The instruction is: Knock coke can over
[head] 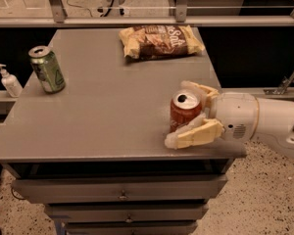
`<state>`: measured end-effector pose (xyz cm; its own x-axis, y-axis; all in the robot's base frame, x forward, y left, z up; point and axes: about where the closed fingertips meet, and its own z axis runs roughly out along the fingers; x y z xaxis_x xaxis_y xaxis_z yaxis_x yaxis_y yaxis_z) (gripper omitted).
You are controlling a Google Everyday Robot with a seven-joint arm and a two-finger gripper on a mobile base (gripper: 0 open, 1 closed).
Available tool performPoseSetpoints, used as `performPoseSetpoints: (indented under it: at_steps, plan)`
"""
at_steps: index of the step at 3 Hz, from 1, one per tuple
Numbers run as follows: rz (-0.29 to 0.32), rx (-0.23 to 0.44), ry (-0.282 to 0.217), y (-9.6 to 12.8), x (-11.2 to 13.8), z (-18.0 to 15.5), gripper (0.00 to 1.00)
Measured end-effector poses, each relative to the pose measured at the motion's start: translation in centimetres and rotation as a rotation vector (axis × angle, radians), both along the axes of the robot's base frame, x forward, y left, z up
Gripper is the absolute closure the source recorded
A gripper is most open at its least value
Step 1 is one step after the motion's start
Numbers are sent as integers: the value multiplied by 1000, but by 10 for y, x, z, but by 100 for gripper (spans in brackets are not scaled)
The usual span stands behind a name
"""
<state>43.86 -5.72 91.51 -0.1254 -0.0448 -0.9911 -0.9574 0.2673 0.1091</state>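
Observation:
The coke can (pixel 184 110) is red with a silver top and stands upright near the front right corner of the grey table (pixel 103 116). My gripper (pixel 177 114) reaches in from the right and is open. One cream finger (pixel 198 88) lies behind the can and the other (pixel 193 134) lies in front of it, so the can stands between them. The near finger looks to be touching the can's lower side.
A green can (pixel 47 68) stands upright at the table's left edge. A chip bag (pixel 159 40) lies at the back. A white pump bottle (pixel 10 81) stands on a ledge left of the table. Drawers (pixel 122 195) sit under the tabletop.

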Motion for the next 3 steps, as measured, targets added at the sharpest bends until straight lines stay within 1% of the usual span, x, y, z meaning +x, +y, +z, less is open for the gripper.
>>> performPoseSetpoints:
  at_steps: [1,2,3]
  plan:
    - [-1,43,-8,8,-2,-14,17]
    - [-18,47,-10,5,1,-26,40]
    - [-36,31,-22,-3,10,-31,65]
